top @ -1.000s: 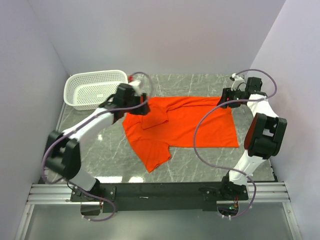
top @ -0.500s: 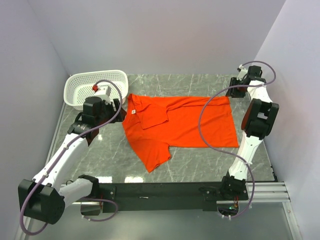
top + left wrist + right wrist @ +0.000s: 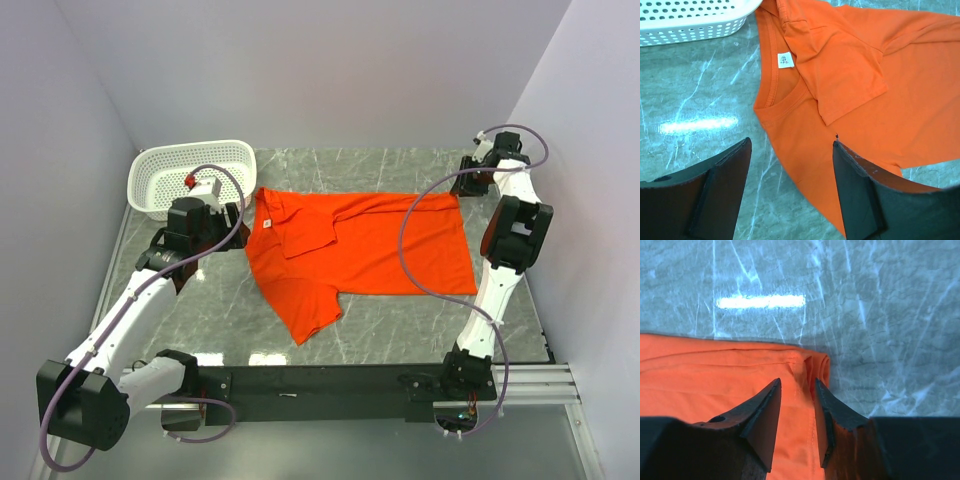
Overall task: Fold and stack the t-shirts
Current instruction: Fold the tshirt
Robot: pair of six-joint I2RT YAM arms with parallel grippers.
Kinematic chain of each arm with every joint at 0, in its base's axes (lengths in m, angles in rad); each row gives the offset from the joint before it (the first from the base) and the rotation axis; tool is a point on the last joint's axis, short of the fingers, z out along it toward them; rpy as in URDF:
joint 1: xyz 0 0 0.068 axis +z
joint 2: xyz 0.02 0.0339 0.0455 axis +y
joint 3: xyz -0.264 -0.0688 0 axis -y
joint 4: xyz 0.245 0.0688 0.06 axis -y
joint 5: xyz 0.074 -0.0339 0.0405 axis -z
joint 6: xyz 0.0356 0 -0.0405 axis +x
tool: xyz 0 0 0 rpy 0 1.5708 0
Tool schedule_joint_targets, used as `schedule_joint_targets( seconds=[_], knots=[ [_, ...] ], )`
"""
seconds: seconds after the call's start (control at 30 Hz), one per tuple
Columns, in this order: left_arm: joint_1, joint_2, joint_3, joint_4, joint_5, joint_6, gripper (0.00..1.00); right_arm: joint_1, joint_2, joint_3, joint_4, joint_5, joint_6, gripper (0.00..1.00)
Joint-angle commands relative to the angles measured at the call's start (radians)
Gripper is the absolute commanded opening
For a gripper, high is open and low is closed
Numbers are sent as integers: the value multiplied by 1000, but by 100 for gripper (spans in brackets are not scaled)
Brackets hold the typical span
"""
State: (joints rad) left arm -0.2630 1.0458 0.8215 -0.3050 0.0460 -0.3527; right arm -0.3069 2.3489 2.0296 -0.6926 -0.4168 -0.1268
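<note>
The orange-red t-shirt (image 3: 360, 250) lies spread on the marble table, collar to the left and one sleeve folded over its chest. Its white neck label (image 3: 785, 60) shows in the left wrist view. My left gripper (image 3: 238, 215) (image 3: 791, 141) hovers open just left of the collar, with its jaws wide over the shoulder edge of the t-shirt (image 3: 865, 100) and bare table. My right gripper (image 3: 458, 188) (image 3: 797, 381) is at the far right hem corner. Its jaws stand narrowly apart, straddling a strip of the t-shirt (image 3: 715, 375) that is bunched into a raised fold between them.
A white perforated basket (image 3: 190, 175) (image 3: 690, 25) stands at the back left, close behind my left gripper. Side walls close in on both sides. The right arm's cable loops over the shirt's right half.
My left arm has drawn back to the left off the collar, its jaws a little wider. My right arm has swung toward the back corner, and its jaws have narrowed over the hem.
</note>
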Motion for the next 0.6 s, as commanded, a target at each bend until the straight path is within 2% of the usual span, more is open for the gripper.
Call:
schedule_joint_targets(
  seconds=[0.0, 0.1, 0.2, 0.33, 0.4, 0.43, 0.57],
  knots=[
    [5, -7, 2, 15, -5, 14, 71, -5, 19, 46, -21, -40, 4, 40],
    [4, -1, 4, 17, -3, 12, 71, -5, 24, 50, -27, -40, -2, 39],
    [5, -1, 2, 17, -5, 12, 71, -5, 18, 41, -21, -46, -8, 32],
    [5, 0, -1, 17, 2, 9, 71, -5, -11, 6, -4, -43, -20, 11],
    [5, 3, 1, 17, 5, 6, 71, -6, -26, -9, 14, -31, -28, 9],
    [5, 3, 1, 18, 5, 6, 71, -6, -45, -28, 22, -30, -31, 4],
    [5, 6, 1, 18, 6, 6, 71, -6, -91, -68, 41, -31, -46, 2]
  ],
)
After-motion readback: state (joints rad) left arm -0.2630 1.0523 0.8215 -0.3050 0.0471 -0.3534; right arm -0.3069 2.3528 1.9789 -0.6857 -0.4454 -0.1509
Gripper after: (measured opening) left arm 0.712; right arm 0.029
